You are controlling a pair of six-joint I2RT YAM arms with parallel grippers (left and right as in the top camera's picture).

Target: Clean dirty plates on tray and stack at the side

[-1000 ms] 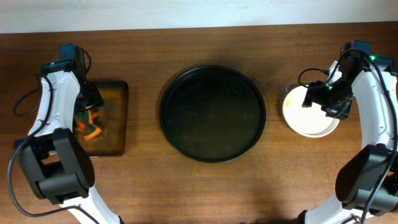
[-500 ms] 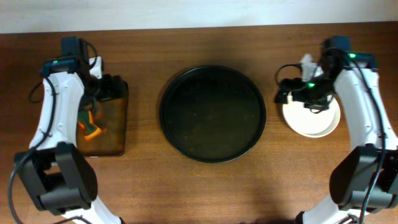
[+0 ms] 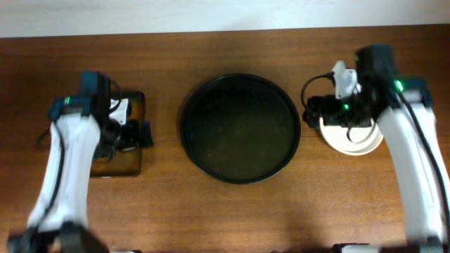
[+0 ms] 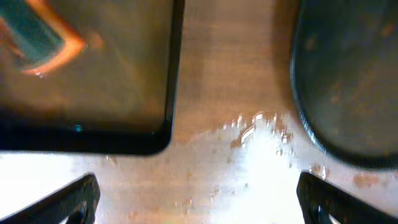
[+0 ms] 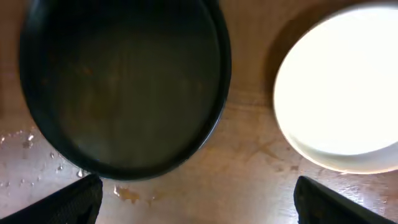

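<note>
The large round black tray (image 3: 240, 128) lies mid-table with no plates on it, only faint orange specks. It also shows in the left wrist view (image 4: 348, 74) and the right wrist view (image 5: 124, 81). A stack of plates (image 3: 353, 138) with a white one on top (image 5: 345, 93) sits to its right; the colours beneath are hidden. My left gripper (image 3: 145, 133) (image 4: 199, 205) is open and empty over bare table between the rectangular tray and the round tray. My right gripper (image 3: 313, 112) (image 5: 202, 202) is open and empty over the gap between the round tray and the plates.
A smaller rectangular black tray (image 3: 119, 151) (image 4: 87, 68) with a brownish floor lies at the left, holding an orange and teal sponge (image 4: 40, 37). Water drops and orange smears (image 5: 130, 194) wet the wood near the round tray.
My left gripper has swung off the rectangular tray toward the round tray. My right gripper has moved left from above the plate stack to the gap beside the round tray.
</note>
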